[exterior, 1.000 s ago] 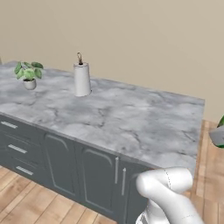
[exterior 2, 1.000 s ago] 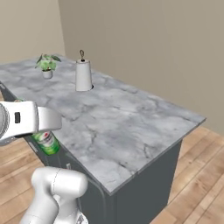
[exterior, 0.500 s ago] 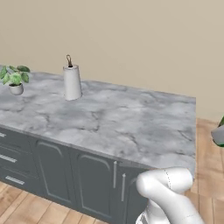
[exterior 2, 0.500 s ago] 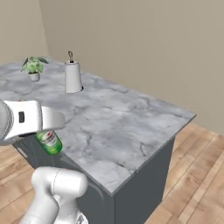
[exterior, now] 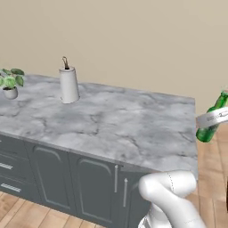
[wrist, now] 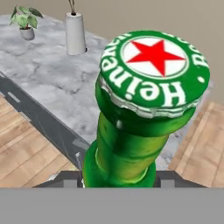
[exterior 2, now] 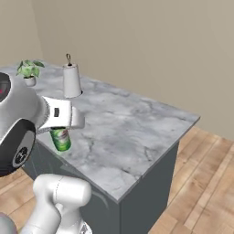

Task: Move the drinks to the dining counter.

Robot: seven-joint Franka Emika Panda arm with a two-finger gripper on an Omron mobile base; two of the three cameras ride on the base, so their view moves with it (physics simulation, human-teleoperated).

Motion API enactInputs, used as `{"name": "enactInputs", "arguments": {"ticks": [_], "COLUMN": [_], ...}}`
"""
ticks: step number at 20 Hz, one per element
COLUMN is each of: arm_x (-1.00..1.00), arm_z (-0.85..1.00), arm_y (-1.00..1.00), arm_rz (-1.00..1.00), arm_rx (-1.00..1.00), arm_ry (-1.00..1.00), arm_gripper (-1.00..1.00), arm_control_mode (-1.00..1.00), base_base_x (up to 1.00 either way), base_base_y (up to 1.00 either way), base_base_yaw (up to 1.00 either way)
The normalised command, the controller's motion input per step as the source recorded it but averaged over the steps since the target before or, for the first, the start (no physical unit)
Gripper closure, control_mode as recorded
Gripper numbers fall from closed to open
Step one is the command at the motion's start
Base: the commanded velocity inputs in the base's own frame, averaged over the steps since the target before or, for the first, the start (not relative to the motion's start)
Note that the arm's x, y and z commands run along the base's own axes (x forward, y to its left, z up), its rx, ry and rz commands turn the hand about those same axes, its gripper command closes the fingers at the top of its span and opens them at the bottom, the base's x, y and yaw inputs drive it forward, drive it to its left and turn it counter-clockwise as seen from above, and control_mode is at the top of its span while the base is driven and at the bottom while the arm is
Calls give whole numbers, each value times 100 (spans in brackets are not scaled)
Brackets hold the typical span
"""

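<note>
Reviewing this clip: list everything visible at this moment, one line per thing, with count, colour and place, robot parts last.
Green glass bottle with red-star cap: one, green, held in the gripper off the counter's near edge.
Long marble dining counter over dark grey cabinets: one, pale grey-veined, ahead of the base.
White paper-towel cylinder on a stand: one, white, upright at the counter's far side.
Small potted plant: one, green leaves in a pale pot, far left of the counter.
Wooden floor: light brown planks, around the counter.
Gripper: one, white, shut on the bottle.
</note>
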Motion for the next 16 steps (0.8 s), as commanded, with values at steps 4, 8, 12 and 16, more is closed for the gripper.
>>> {"name": "enactInputs", "arguments": {"ticks": [4, 8, 12, 16], "arm_x": [92, 74, 50, 54], "arm_z": [-33, -24, -6, -13], "arm_y": [0, 0, 1, 18], "arm_rz": [15, 5, 0, 0], "arm_rx": [17, 1, 0, -2], "arm_ry": [-4, -9, 0, 10], "arm_gripper": [100, 100, 100, 100], "arm_control_mode": [-100, -100, -100, -100], "base_base_x": [0, 0, 0, 0], "base_base_y": [0, 0, 0, 0], "base_base_yaw": [0, 0, 0, 0]}}
